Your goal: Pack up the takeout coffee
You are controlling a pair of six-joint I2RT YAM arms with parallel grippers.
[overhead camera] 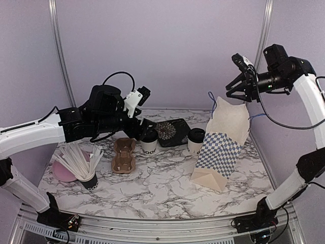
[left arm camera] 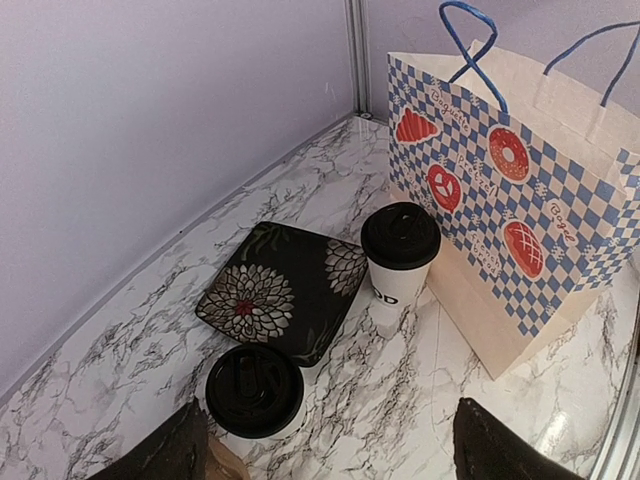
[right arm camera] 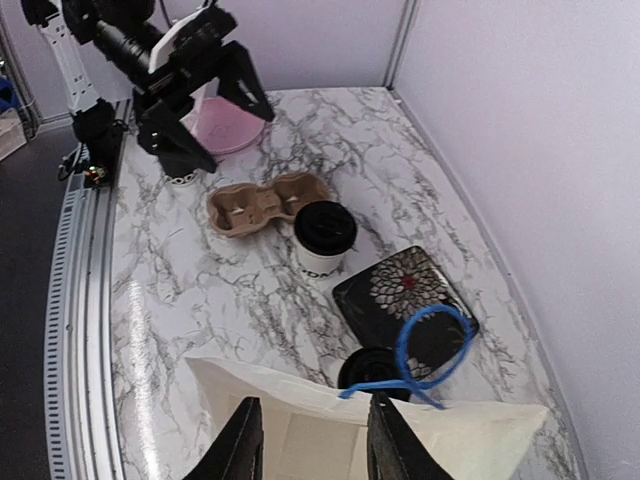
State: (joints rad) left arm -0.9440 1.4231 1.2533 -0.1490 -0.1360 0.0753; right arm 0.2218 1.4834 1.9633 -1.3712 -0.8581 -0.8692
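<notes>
Two takeout coffee cups, white with black lids, stand on the marble table. One cup (overhead camera: 149, 144) (left arm camera: 254, 392) (right arm camera: 324, 240) is beside the brown tray; the other cup (overhead camera: 195, 140) (left arm camera: 400, 262) stands against the checked paper bag (overhead camera: 223, 147) (left arm camera: 520, 200), and only its lid (right arm camera: 372, 368) shows over the bag's rim in the right wrist view. My left gripper (overhead camera: 146, 108) (left arm camera: 335, 460) hangs open well above and short of the first cup, holding nothing. My right gripper (overhead camera: 237, 90) (right arm camera: 315, 445) is open over the bag's mouth (right arm camera: 330, 430), next to the blue handle (right arm camera: 432, 345).
A brown cardboard cup tray (overhead camera: 123, 155) (right arm camera: 262, 203) lies left of the first cup. A black flowered plate (overhead camera: 171, 132) (left arm camera: 280, 290) sits behind the cups. A black cup of white sticks (overhead camera: 85, 168) and a pink plate (overhead camera: 63, 172) are at the left.
</notes>
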